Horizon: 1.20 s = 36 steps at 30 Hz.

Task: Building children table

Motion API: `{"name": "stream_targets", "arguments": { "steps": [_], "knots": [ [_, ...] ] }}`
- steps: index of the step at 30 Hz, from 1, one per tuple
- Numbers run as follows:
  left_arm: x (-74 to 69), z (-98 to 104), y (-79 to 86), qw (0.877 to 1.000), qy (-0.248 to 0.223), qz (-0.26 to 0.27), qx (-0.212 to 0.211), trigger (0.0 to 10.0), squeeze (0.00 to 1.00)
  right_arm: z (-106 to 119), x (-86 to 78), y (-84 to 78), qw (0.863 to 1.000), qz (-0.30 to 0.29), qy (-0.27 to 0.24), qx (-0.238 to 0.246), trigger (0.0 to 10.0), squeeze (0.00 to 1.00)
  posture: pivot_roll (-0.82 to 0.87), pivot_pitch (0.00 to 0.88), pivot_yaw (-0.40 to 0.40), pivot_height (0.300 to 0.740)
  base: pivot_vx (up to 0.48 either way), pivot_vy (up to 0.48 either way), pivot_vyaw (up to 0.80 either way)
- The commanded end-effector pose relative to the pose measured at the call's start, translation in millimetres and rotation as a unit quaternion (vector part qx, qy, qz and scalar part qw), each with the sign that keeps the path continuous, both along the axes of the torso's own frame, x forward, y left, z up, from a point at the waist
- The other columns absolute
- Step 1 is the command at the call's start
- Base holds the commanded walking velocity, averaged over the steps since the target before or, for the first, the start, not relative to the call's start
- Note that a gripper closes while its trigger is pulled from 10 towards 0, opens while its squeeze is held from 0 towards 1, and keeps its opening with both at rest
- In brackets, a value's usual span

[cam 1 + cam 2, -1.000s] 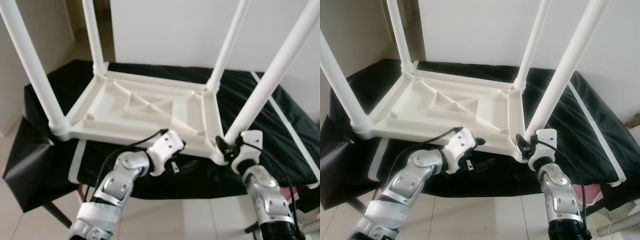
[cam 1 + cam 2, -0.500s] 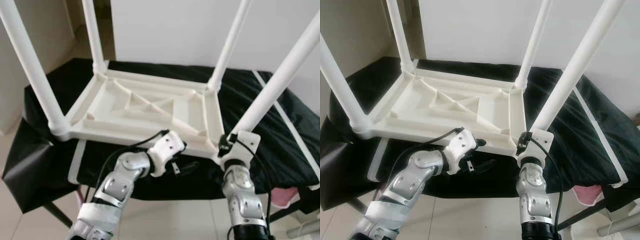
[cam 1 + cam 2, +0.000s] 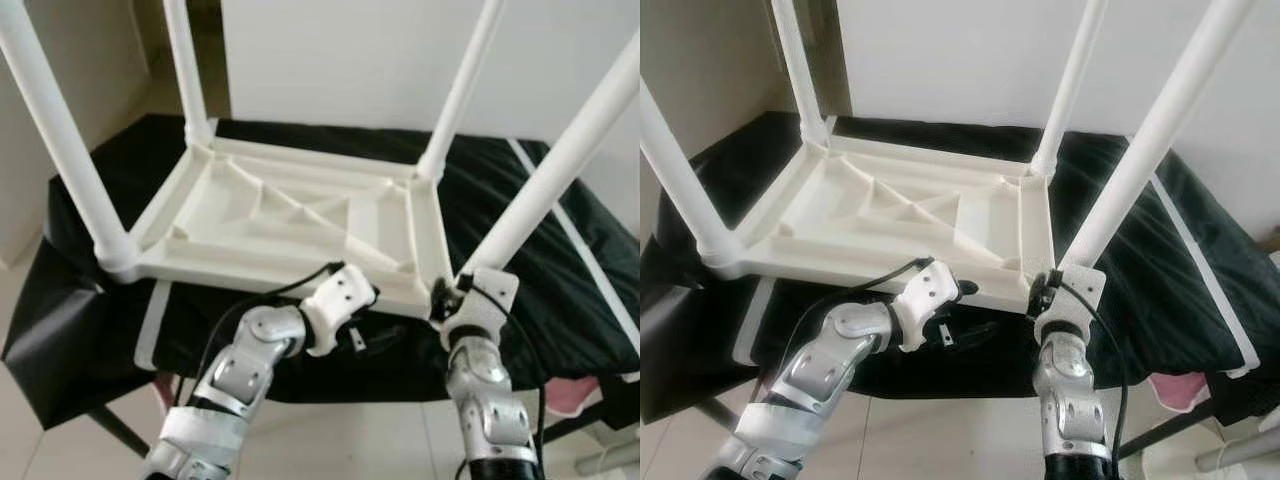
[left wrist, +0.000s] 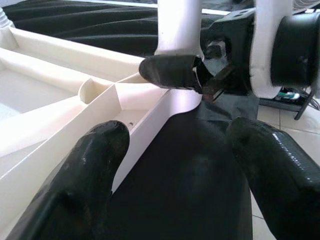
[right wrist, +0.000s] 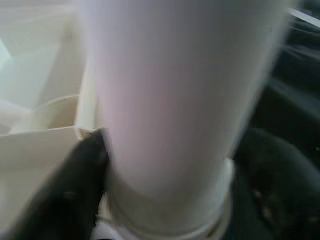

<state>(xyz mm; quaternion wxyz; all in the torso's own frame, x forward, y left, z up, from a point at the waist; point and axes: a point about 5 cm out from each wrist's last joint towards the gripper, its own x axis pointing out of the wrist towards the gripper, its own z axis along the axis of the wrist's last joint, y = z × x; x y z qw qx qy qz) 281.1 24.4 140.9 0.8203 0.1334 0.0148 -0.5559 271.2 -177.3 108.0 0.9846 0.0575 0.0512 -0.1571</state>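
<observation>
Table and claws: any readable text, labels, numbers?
None readable.
Table: plain white plastic, no markings on the underside or on the legs.
Black cloth: no print.
Left claw, right claw: no legible labels; the right one grips a leg base.

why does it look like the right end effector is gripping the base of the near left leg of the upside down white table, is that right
Not quite. The right end effector grips the base of the near right leg, not the near left one, as the left eye view shows. The white table is indeed upside down.
</observation>
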Motion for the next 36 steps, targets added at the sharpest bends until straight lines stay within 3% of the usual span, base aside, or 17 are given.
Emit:
{"name": "stream_targets", "arguments": {
  "steps": [1, 9, 14, 15, 20, 22, 24, 28, 29, 31, 32, 36],
  "knots": [
    [1.8, 2, -0.6, 1.0, -0.007, 0.021, -0.007, 10.0, 0.0, -4, -2.7, -3.0, 1.0, 0.012, 0.006, -0.001, 10.0, 1.0, -0.03, 0.014, -0.064, 0.74, 0.0, 0.0, 0.0],
    [2.9, 3, 1.3, 1.0, -0.009, 0.024, -0.007, 10.0, 0.0, 0, -9.7, -21.2, 0.997, 0.063, -0.017, -0.03, 10.0, 1.0, -0.03, 0.009, -0.063, 0.74, 0.0, 0.0, 0.0],
    [2.7, 1, 2.7, 1.0, -0.008, 0.023, -0.002, 10.0, 0.0, 5, -10.0, -37.5, 0.99, 0.124, -0.037, -0.05, 10.0, 1.0, -0.04, 0.0, -0.055, 0.74, 0.0, 0.0, 0.0],
    [3.3, 1, 3.4, 1.0, -0.008, 0.021, 0.0, 10.0, 0.0, 10, -6.3, -39.9, 0.982, 0.173, -0.047, -0.063, 10.0, 0.0, -0.04, 0.0, -0.046, 0.74, 0.0, 0.0, 0.0],
    [3.6, 1, 3.5, 1.0, -0.009, 0.02, 0.001, 10.0, 0.0, 11, -5.0, -40.2, 0.978, 0.191, -0.049, -0.065, 10.0, 0.0, -0.04, 0.0, -0.045, 0.74, 0.0, 0.0, 0.0],
    [4.6, 2, 2.7, 1.0, -0.01, 0.016, 0.002, 10.0, 0.0, 15, 1.1, -38.5, 0.962, 0.255, -0.05, -0.081, 10.0, 0.0, -0.04, 0.0, -0.035, 0.74, 0.0, 0.0, 0.0],
    [5.1, 3, 2.2, 1.0, -0.012, 0.013, 0.003, 10.0, 0.0, 17, 4.4, -37.7, 0.954, 0.281, -0.049, -0.091, 10.0, 0.0, -0.04, 0.0, -0.033, 0.74, 0.0, 0.0, 0.0],
    [5.6, 3, 1.9, 1.0, -0.013, 0.011, 0.003, 10.0, 0.0, 18, 7.6, -37.2, 0.947, 0.303, -0.046, -0.101, 10.0, 0.0, -0.04, 0.0, -0.033, 0.74, 0.0, 0.0, 0.0],
    [6.3, 4, 2.3, 1.0, -0.015, 0.011, 0.004, 10.0, 0.0, 17, 10.6, -37.7, 0.941, 0.316, -0.042, -0.113, 2.6, 0.0, -0.04, 0.0, -0.031, 0.74, 0.0, 0.0, 0.0],
    [6.3, 4, 2.3, 1.0, -0.015, 0.011, 0.004, 10.0, 0.0, 17, 10.6, -37.7, 0.941, 0.316, -0.042, -0.113, 2.6, 0.0, -0.04, 0.0, -0.031, 0.74, 0.0, 0.0, 0.0],
    [6.7, 5, 2.8, 1.0, -0.016, 0.011, 0.005, 10.0, 0.0, 16, 12.3, -38.2, 0.938, 0.323, -0.037, -0.117, 0.0, 0.0, -0.04, 0.0, -0.032, 0.74, 0.0, 0.0, 0.0],
    [6.4, 6, 2.6, 1.0, -0.018, 0.01, 0.004, 10.0, 0.0, 11, 10.9, -39.1, 0.935, 0.333, -0.027, -0.119, 0.0, 0.0, -0.03, 0.0, -0.035, 0.74, 0.0, 0.0, 0.0]
  ]
}}
